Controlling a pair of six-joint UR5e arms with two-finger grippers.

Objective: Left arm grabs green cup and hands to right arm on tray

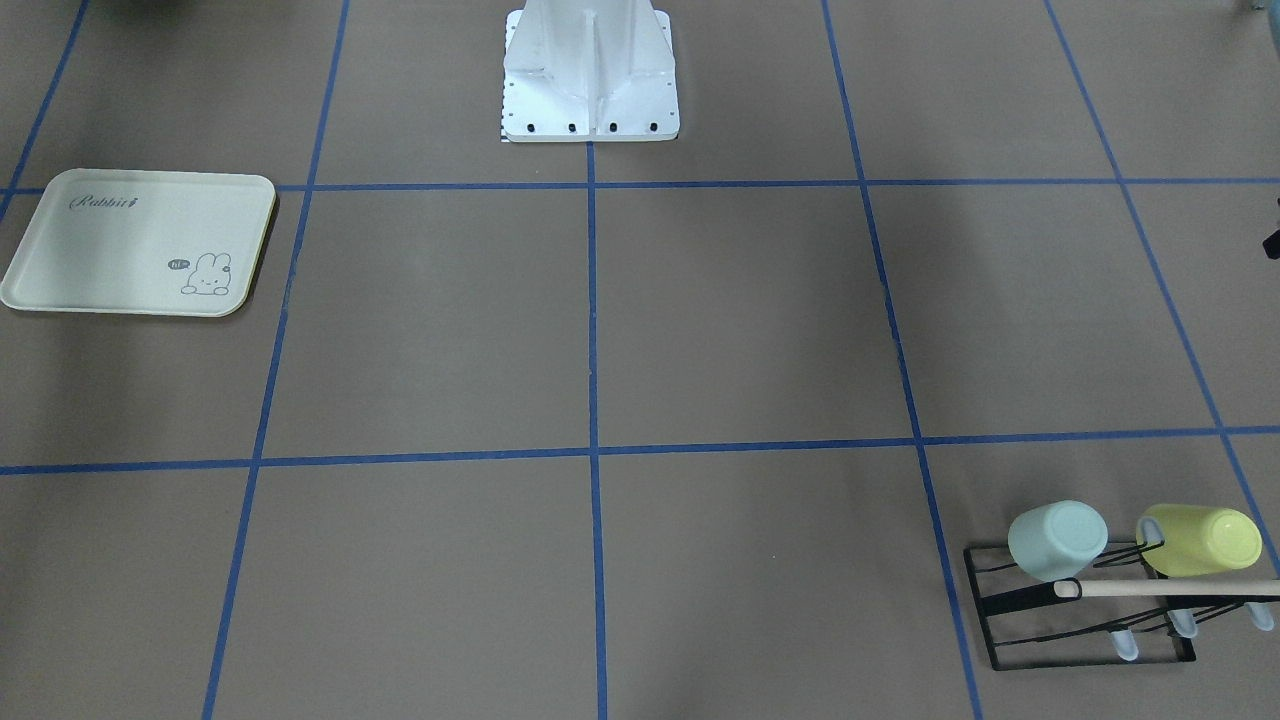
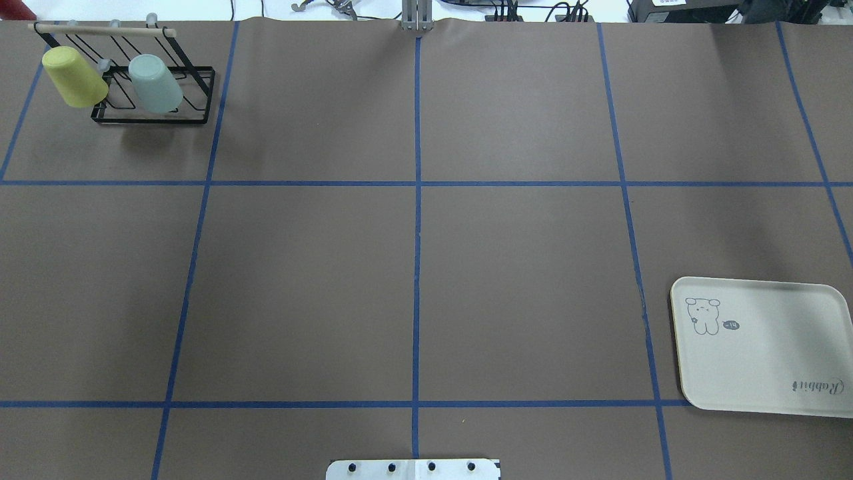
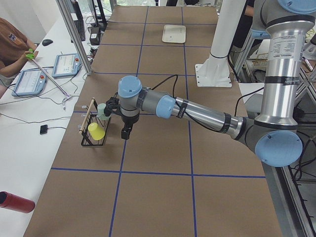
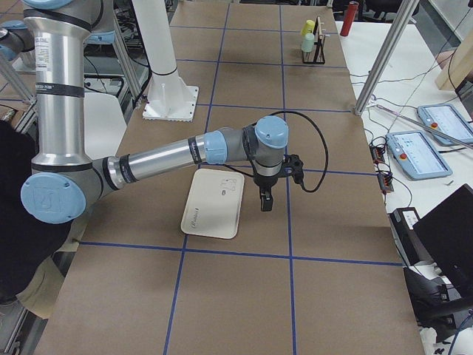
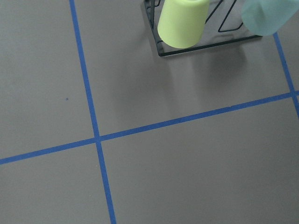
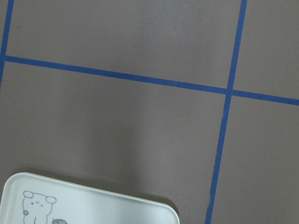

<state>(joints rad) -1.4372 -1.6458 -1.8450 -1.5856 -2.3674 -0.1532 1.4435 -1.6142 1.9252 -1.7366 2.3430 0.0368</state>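
The green cup [image 2: 154, 83] hangs mouth-down on a black wire rack [image 2: 153, 120] at the table's far left corner. It also shows in the front view [image 1: 1055, 540] and at the top right of the left wrist view [image 5: 268, 16]. The left gripper [image 3: 126, 133] hangs above the table just beside the rack, apart from the cup; I cannot tell if it is open or shut. The cream tray [image 2: 766, 360] lies flat and bare on the right. The right gripper [image 4: 264, 201] hangs just off the tray's [image 4: 214, 203] outer edge; I cannot tell its state.
A yellow-green cup [image 2: 73, 77] hangs on the same rack next to the green cup, under a wooden rod [image 2: 100, 29]. The white robot pedestal [image 1: 590, 80] stands at the table's near middle. A person [image 3: 12, 47] and teach pendants [image 3: 64, 65] are at a side desk.
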